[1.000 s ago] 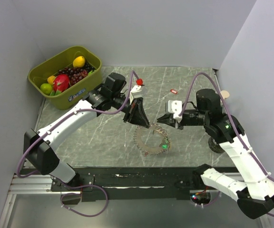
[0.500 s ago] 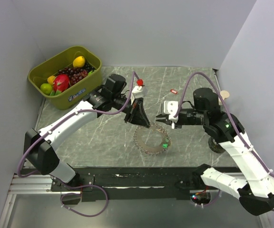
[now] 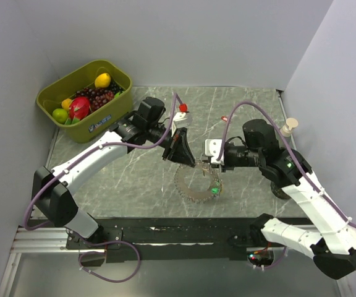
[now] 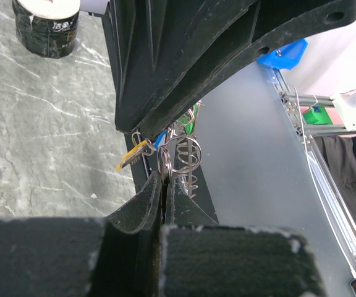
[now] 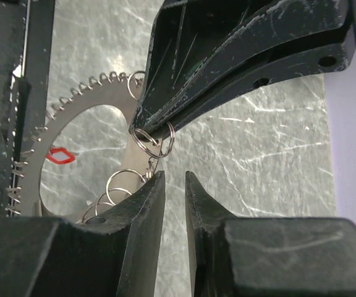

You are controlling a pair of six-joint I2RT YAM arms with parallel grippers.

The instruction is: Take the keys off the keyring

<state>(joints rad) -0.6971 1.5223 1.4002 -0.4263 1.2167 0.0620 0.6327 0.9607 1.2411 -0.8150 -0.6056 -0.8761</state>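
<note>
Words in the pictures
The roll (image 4: pixel 46 7) has a black label (image 4: pixel 45 36) with white writing, too blurry to read.

Fruit bin (image 3: pixel 108 117), tape roll (image 4: pixel 45 25)

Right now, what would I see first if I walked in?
The left gripper and the right gripper almost meet tip to tip over a silvery keyring in the middle, the left pinching one of its little rings. In the far left corner a green bin holds bright fruit.
</note>
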